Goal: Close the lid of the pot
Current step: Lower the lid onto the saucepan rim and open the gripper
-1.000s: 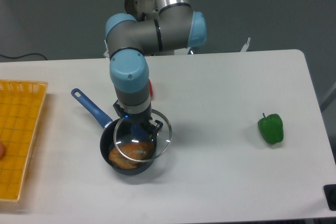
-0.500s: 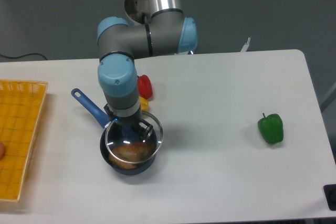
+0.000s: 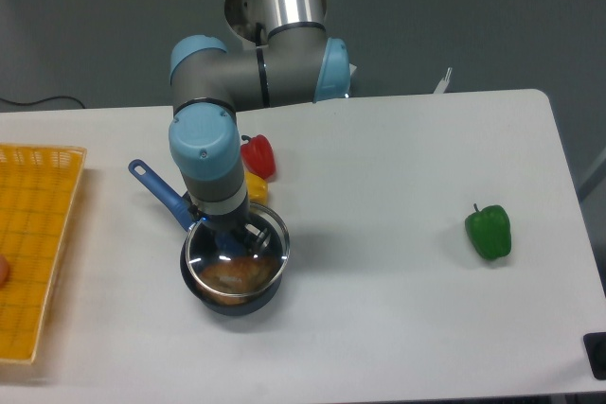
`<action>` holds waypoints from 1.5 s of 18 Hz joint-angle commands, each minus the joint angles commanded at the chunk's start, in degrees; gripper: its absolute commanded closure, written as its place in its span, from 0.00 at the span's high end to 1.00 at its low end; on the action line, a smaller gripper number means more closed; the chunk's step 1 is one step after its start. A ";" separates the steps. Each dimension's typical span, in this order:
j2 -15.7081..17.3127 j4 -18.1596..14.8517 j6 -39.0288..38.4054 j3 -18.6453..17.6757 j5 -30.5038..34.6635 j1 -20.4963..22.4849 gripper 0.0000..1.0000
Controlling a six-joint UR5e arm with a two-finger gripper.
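Observation:
The dark pot [image 3: 227, 300] with its long blue handle [image 3: 159, 190] stands on the white table at front left, with something brown inside. The clear glass pot lid [image 3: 237, 254] with its metal rim sits over the pot's mouth, shifted slightly to the right. My gripper [image 3: 233, 239] hangs straight down over the lid's centre and is shut on the lid's knob, which the fingers mostly hide. I cannot tell whether the lid rests on the pot's rim.
A red pepper [image 3: 258, 155] and a yellow pepper [image 3: 254, 188] lie just behind the pot, beside my arm. A green pepper [image 3: 489, 231] lies at the right. An orange basket [image 3: 33, 253] stands at the left edge.
My gripper has carried the lid to the left and down, from hanging off the pot's right side to sitting nearly centred over its mouth.

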 joint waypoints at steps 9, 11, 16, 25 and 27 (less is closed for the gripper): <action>-0.88 0.00 -1.23 0.62 -0.09 -0.70 0.55; -0.97 0.00 -1.23 0.62 0.00 -0.70 0.55; -1.23 0.09 -1.58 0.88 -0.09 -0.79 0.55; -2.02 0.09 -2.37 1.41 0.00 -0.88 0.57; -2.02 0.00 -2.37 1.41 0.09 -0.88 0.59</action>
